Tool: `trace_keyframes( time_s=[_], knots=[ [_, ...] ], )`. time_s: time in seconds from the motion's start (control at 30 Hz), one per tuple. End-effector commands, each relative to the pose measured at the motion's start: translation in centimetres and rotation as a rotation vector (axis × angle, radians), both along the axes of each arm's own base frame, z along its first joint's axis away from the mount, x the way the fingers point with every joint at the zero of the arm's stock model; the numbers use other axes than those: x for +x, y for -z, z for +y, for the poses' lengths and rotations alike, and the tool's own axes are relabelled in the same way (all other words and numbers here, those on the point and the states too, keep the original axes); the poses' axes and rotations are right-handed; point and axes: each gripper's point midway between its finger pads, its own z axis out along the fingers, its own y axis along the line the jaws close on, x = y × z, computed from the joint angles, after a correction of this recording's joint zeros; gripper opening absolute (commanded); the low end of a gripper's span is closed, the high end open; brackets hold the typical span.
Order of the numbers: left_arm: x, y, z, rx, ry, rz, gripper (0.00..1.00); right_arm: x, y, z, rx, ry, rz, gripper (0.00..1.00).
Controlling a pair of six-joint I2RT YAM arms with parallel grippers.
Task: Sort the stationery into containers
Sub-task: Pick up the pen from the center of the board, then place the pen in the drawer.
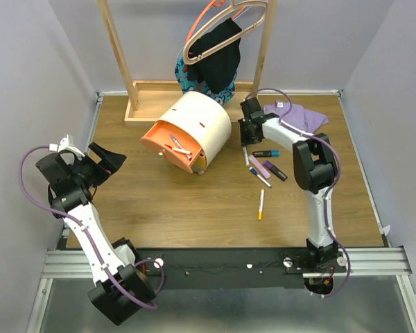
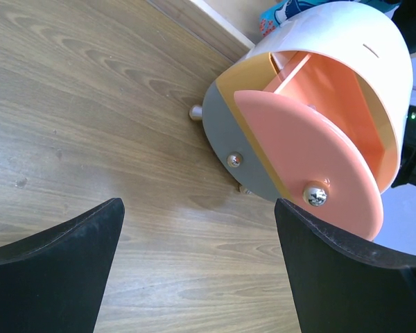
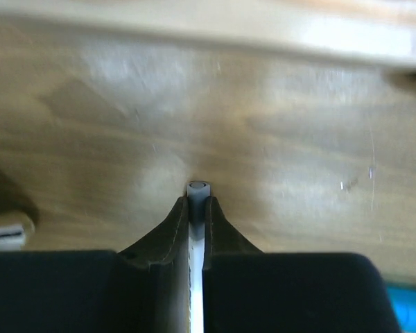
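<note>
The cream drum-like chest (image 1: 197, 118) lies on the table with its orange drawer (image 1: 168, 147) pulled open; a couple of pens (image 1: 179, 146) lie inside. My right gripper (image 1: 248, 133) is just right of the chest, shut on a slim white pen (image 3: 197, 195) with a grey end, close above the wood. Loose to its right lie a blue marker (image 1: 265, 153), a pink marker (image 1: 258, 166), a dark purple marker (image 1: 275, 171) and an orange-tipped white pen (image 1: 261, 205). My left gripper (image 1: 104, 163) is open and empty, facing the orange drawer front (image 2: 312, 159) from the left.
A purple cloth (image 1: 299, 115) lies behind the right arm. The wooden rack base (image 1: 144, 105) with a hanging black garment (image 1: 218, 59) stands at the back. The yellow drawer (image 2: 244, 97) and a grey drawer (image 2: 225, 132) sit under the orange one.
</note>
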Motion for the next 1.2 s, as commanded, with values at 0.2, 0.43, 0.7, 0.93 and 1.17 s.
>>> trace_keyframes(
  time_s=[0.2,0.43,0.7,0.93,1.17],
  knots=[
    [1.2,-1.0,0.0,-0.045,0.024,-0.05,0.99,-5.6,-12.2,2.5,0.264,-0.201,-0.054,0.01],
    [1.9,-1.8,0.3,-0.058,0.021,-0.082,0.99,-9.5,-20.4,5.3,0.436,-0.419,-0.207,0.01],
    [1.6,-2.0,-0.1,-0.058,0.024,-0.089,0.99,-15.2,-30.1,14.2,0.502,-0.859,-0.489,0.01],
    [0.9,-2.0,-0.6,-0.057,0.025,-0.085,0.99,-17.0,-32.1,20.9,0.483,-1.044,-0.574,0.01],
    [0.4,-2.1,-1.0,-0.046,0.032,-0.083,0.99,-16.1,-31.1,24.2,0.469,-1.082,-0.592,0.01]
  ],
)
